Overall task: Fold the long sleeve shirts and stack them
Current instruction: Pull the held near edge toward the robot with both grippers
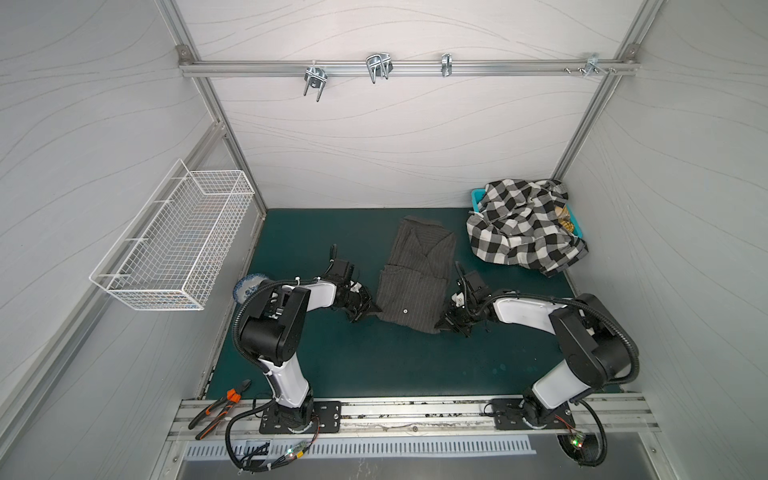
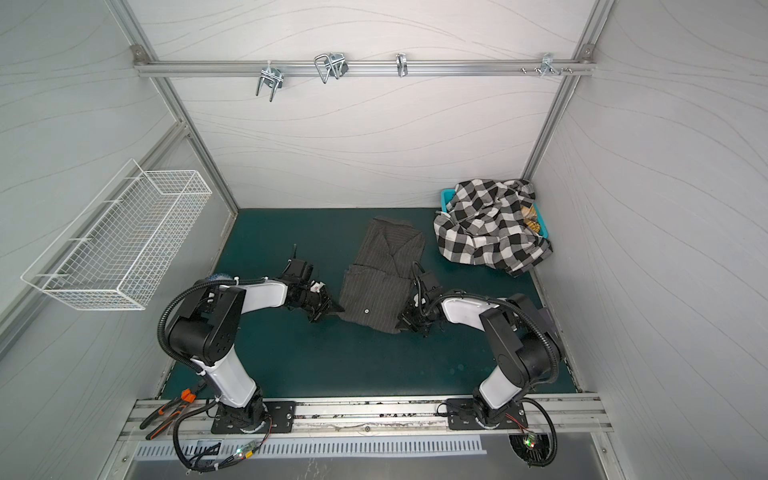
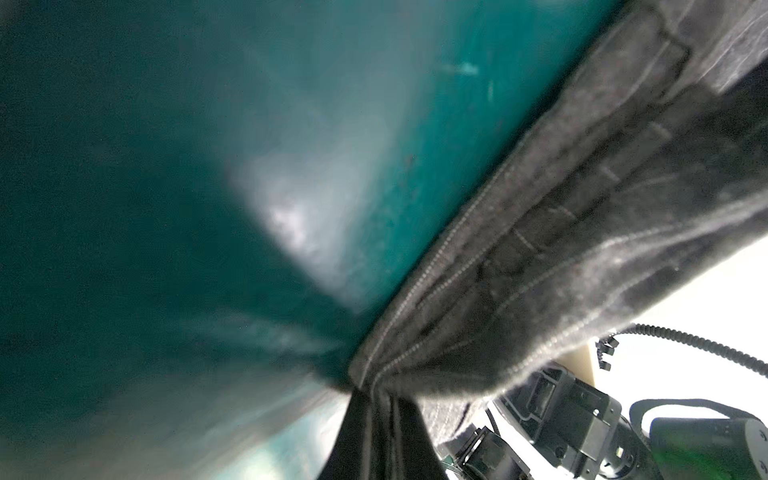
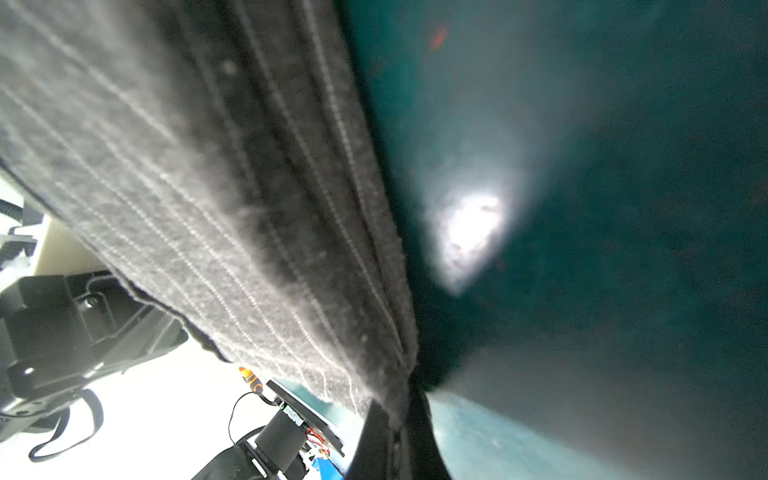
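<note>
The dark charcoal pinstriped shirt [image 1: 415,274] [image 2: 382,274] lies folded into a long narrow strip in the middle of the green mat, collar toward the back wall. My left gripper [image 1: 371,309] [image 2: 336,309] is shut on its near left corner. In the left wrist view the cloth's hem [image 3: 582,208] bunches into the left gripper [image 3: 374,415]. My right gripper [image 1: 441,323] [image 2: 401,323] is shut on the near right corner, and in the right wrist view the striped cloth [image 4: 208,166] runs into the right gripper [image 4: 399,424]. The black-and-white checked shirt [image 1: 519,228] [image 2: 486,228] lies crumpled at the back right.
The checked shirt spills over a teal basket [image 1: 478,195] in the back right corner. A white wire basket [image 1: 174,245] hangs on the left wall. Pliers [image 1: 220,405] lie on the front rail. Metal hooks [image 1: 378,66] hang from the back bar. Bare green mat [image 1: 374,365] shows in front.
</note>
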You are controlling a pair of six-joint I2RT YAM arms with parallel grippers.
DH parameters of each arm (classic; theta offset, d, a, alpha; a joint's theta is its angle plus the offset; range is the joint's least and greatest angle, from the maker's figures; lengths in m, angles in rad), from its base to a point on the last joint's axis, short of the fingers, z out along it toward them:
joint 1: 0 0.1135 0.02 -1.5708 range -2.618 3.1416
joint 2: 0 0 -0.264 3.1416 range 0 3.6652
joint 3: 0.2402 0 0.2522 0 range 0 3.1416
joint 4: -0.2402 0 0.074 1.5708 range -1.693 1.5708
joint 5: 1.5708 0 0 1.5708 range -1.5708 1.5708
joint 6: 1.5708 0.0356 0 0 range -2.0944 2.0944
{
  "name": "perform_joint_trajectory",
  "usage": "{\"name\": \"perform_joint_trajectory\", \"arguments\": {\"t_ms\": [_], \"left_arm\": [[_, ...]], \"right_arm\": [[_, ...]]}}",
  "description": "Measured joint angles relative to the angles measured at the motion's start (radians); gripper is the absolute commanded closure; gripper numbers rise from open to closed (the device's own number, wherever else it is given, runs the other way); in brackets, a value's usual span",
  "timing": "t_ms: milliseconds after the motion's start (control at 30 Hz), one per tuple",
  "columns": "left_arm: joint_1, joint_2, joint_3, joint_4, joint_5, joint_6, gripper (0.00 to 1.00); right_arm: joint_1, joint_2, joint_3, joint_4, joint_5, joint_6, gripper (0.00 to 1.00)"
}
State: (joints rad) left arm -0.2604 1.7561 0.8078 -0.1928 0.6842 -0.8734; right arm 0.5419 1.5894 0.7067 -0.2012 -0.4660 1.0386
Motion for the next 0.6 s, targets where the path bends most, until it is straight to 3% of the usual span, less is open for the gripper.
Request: {"name": "perform_joint_trajectory", "arguments": {"t_ms": [300, 333, 400, 433, 467, 600], "left_arm": [[-0.069, -0.07, -0.067, -0.014, -0.023, 0.009, 1.0], [-0.081, -0.092, -0.084, -0.028, -0.026, 0.01, 1.0], [-0.109, -0.148, -0.127, -0.054, -0.038, 0.01, 1.0], [-0.124, -0.182, -0.158, -0.065, -0.041, 0.005, 1.0], [-0.138, -0.218, -0.192, -0.071, -0.041, -0.003, 1.0], [-0.169, -0.344, -0.315, -0.061, -0.025, -0.077, 1.0]], "right_arm": [[-0.01, -0.033, 0.024, -0.149, 0.017, -0.087, 0.99], [-0.006, -0.056, 0.011, -0.164, 0.018, -0.091, 0.88], [0.003, -0.108, -0.015, -0.196, 0.024, -0.101, 0.58], [0.008, -0.142, -0.034, -0.213, 0.03, -0.101, 0.49], [0.011, -0.175, -0.053, -0.229, 0.037, -0.106, 0.43], [0.011, -0.321, -0.141, -0.289, 0.06, -0.09, 0.4]]}}
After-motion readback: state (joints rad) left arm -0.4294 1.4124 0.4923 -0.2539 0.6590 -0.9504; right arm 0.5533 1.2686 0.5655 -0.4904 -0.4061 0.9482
